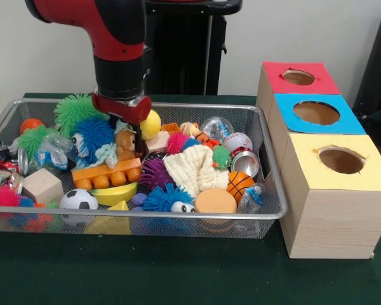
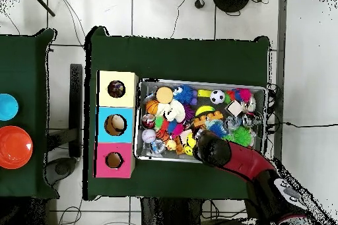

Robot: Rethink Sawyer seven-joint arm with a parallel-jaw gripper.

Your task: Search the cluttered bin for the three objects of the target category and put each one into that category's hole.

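A wire mesh bin holds a heap of toys. Among them are a soccer ball, a baseball, a basketball and a yellow ball. There are also several spiky balls, a white knitted cloth and an orange block. My gripper reaches down into the bin's back left part, around a small brown bear and beside the blue spiky ball. Its tips are hidden among the toys. From overhead the arm's wrist covers the gripper.
Right of the bin stand three wooden boxes in a row, each with a round hole: red, blue and yellow. Overhead they lie left of the bin. A second table carries an orange bowl and a blue one.
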